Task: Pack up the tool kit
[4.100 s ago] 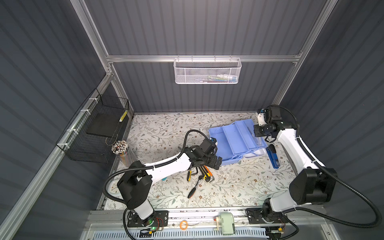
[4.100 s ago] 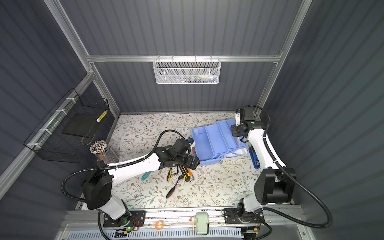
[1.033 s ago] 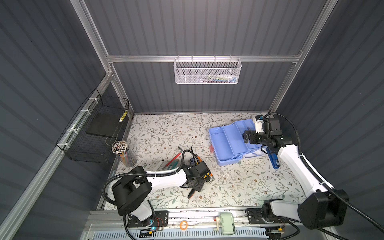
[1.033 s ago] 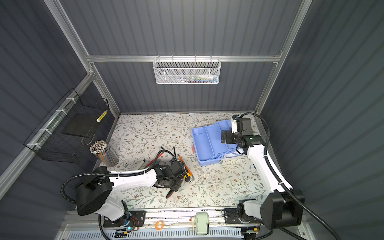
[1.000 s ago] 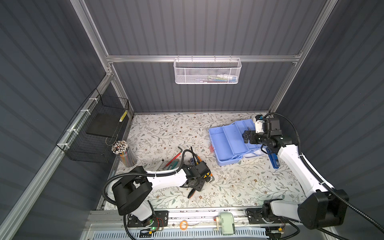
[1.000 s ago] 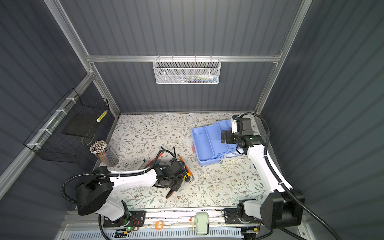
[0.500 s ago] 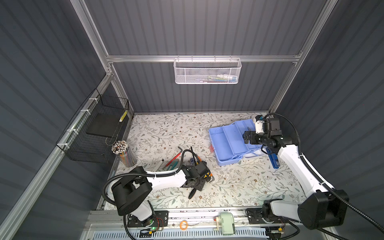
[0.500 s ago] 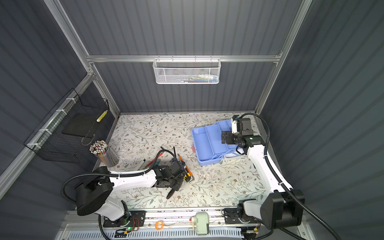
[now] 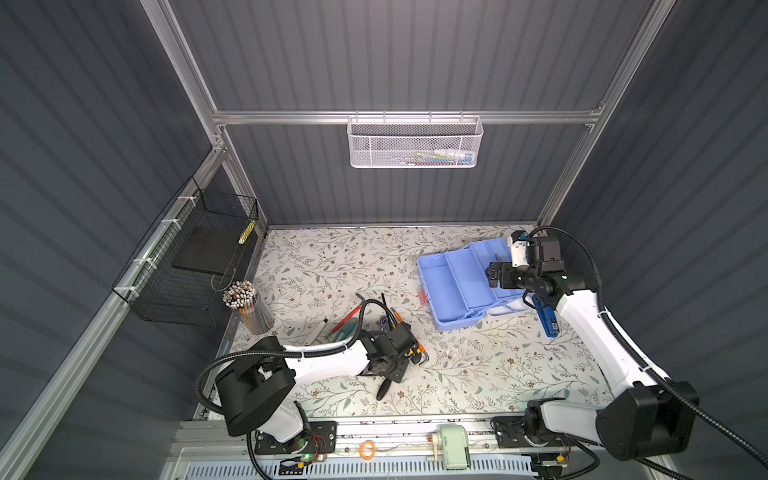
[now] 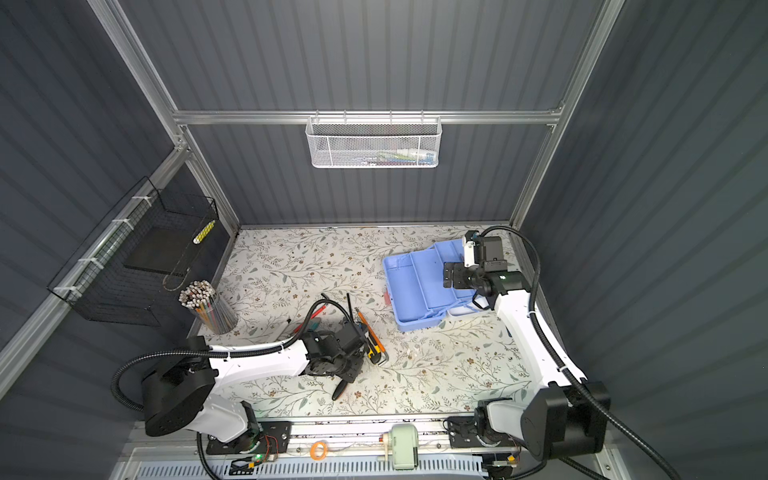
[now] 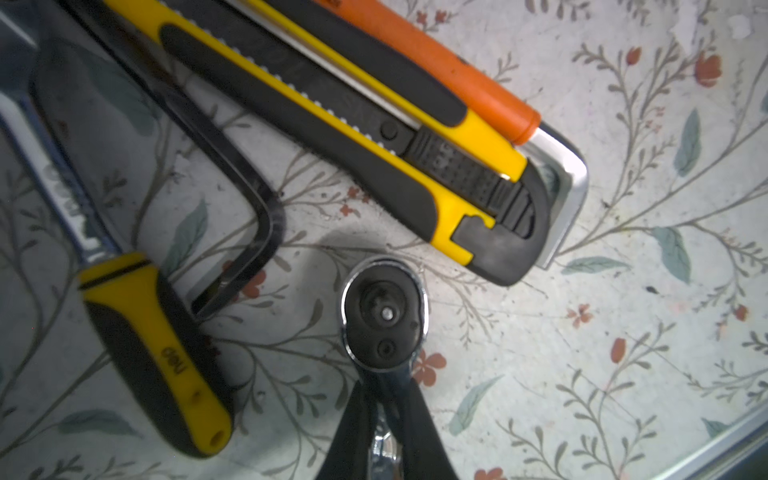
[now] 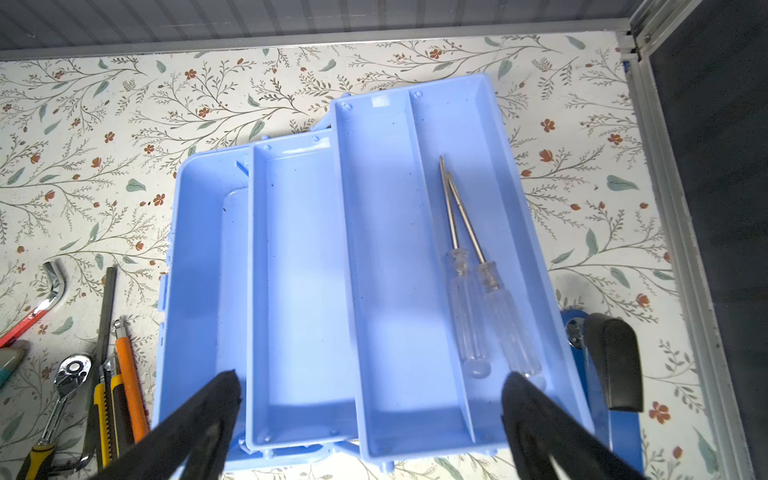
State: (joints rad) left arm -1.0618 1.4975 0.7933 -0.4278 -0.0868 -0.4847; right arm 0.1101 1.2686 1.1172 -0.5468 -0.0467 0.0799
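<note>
The tool kit (image 9: 457, 291) (image 10: 415, 291) lies open at the right, its light blue trays fanned out. Two clear-handled screwdrivers (image 12: 469, 270) lie in the outer tray. My right gripper (image 9: 492, 276) (image 12: 372, 382) hovers open above the trays, holding nothing. At the front of the tool pile, my left gripper (image 9: 392, 368) (image 11: 386, 415) is shut on the chrome shaft of a ratchet (image 11: 384, 318), which rests on the mat. Beside it lie a yellow utility knife (image 11: 374, 124), an orange-handled hex key, a black hex key (image 11: 232, 166) and a yellow-handled tool (image 11: 153, 353).
A blue tool (image 9: 548, 322) lies right of the box, near the wall. Red-handled tools (image 9: 347, 320) lie behind the left gripper. A pencil cup (image 9: 249, 307) and black wire basket (image 9: 195, 257) stand at the left; a white mesh basket (image 9: 415, 143) hangs on the back wall.
My left gripper has closed onto the ratchet's shaft over the last second. Earlier it came back from the box to the tool pile. The right gripper stays open over the trays.
</note>
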